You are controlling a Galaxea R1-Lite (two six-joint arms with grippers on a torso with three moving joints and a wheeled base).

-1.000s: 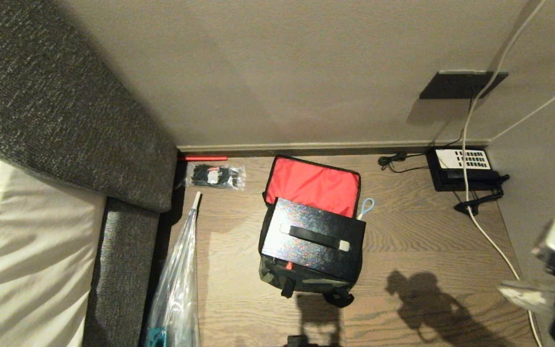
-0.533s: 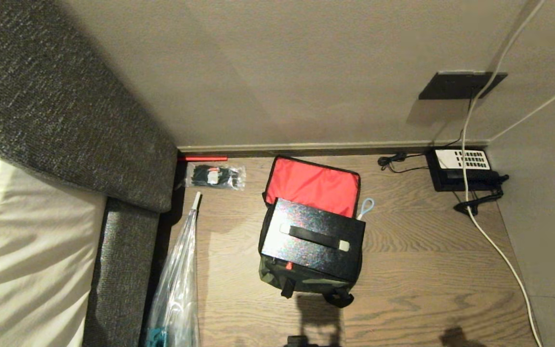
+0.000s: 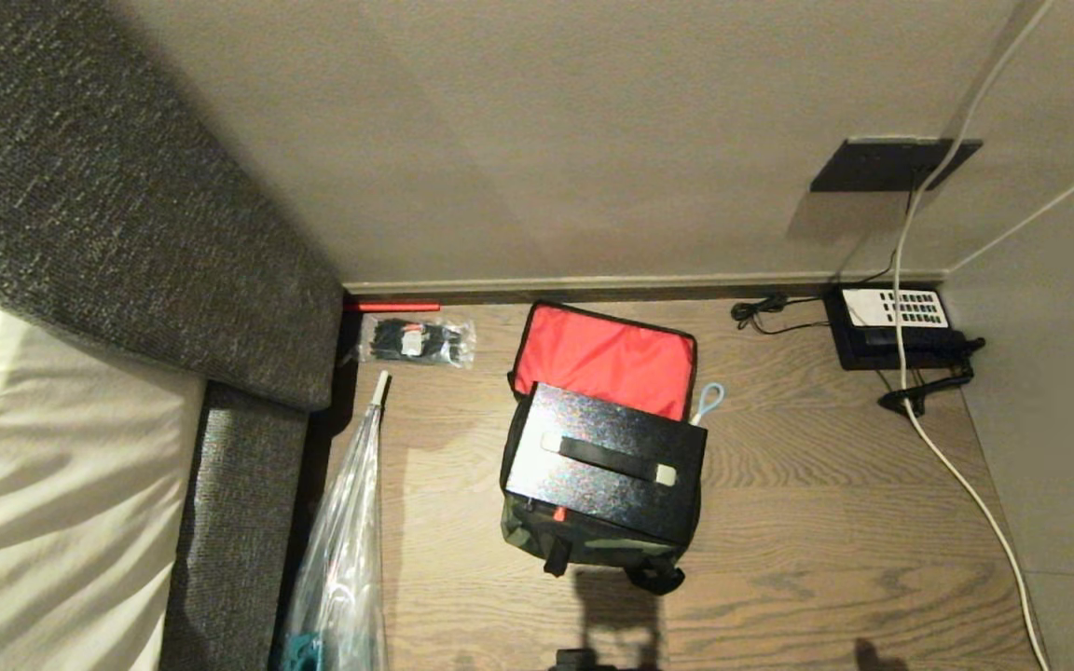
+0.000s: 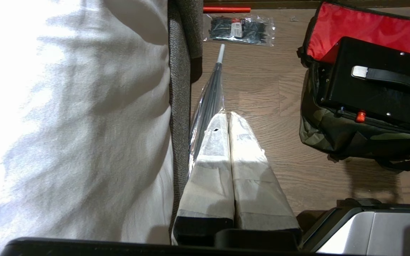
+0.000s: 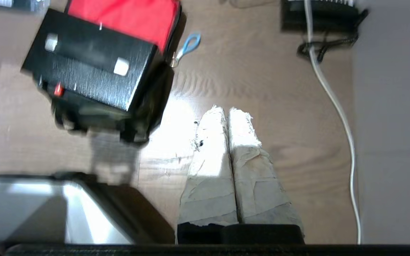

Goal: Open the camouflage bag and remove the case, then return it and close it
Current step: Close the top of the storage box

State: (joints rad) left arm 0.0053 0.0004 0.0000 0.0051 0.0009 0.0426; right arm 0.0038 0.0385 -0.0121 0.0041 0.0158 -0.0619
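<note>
The camouflage bag [image 3: 593, 550] stands on the wooden floor with its lid flap thrown back, red lining [image 3: 604, 359] showing. The black case [image 3: 607, 461] rests in the bag's open mouth, handle up and red latch toward me, and protrudes above the rim. Neither gripper appears in the head view. The left gripper [image 4: 228, 115] hangs shut and empty above the floor, left of the bag [image 4: 333, 135] and case [image 4: 368, 92]. Well apart from the case [image 5: 91, 67], the right gripper [image 5: 227, 110] is shut and empty over bare floor to its right.
A bed with a white sheet [image 3: 43, 485] and grey upholstered frame [image 3: 239, 522] fills the left. A clear folded umbrella [image 3: 341, 559] and a packet of zip ties [image 3: 416, 340] lie beside it. A telephone [image 3: 896, 326] and white cable [image 3: 956, 475] sit at right.
The right arm, blurred at the head view's right edge a second ago, has drawn back out of that view, and its shadow has shrunk to a small patch at the bottom edge. Bag and case have not moved.
</note>
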